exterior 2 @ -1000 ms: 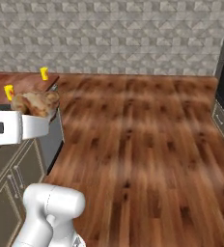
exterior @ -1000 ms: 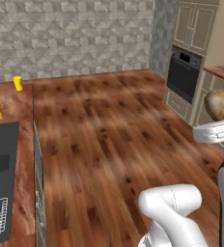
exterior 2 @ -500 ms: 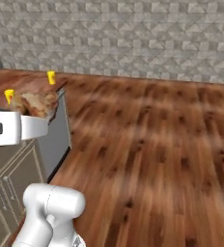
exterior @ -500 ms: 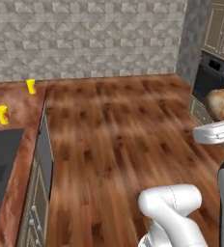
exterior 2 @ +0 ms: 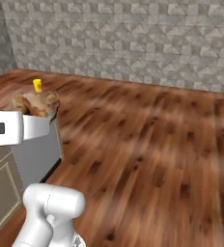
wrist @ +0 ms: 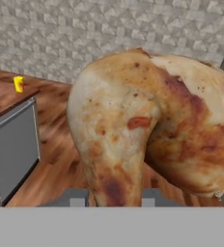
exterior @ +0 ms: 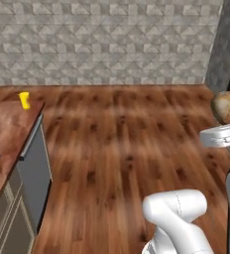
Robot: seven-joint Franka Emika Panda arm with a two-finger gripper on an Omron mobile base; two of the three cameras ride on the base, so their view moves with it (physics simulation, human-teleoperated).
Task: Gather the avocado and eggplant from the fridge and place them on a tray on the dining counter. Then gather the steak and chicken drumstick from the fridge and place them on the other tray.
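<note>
Golden-brown and roasted, the drumstick takes up most of the hand view, its narrow end running down between the two dark fingertips at the bottom edge. The jaws are drawn in narrow and hold the drumstick. In the left base view it shows at the right edge, above the white hand; in the right base view the drumstick sits at middle left, on the end of the hand.

Judging from this, the step in hand is the carry: the drumstick is out of the fridge and travelling with the base toward the dining worktop. No tray appears in these frames, so how near the drop-off is cannot be told.

Behind the drumstick, at the left of the hand view, stands a grey cabinet end under a reddish wooden worktop, with a small yellow thing on it at upper left. Beyond lie open plank floor and a grey stone wall across the top.

The next move likely calls for driving on until the trays come into sight, then reaching over the one meant for the meat and opening the jaws low above it.
</note>
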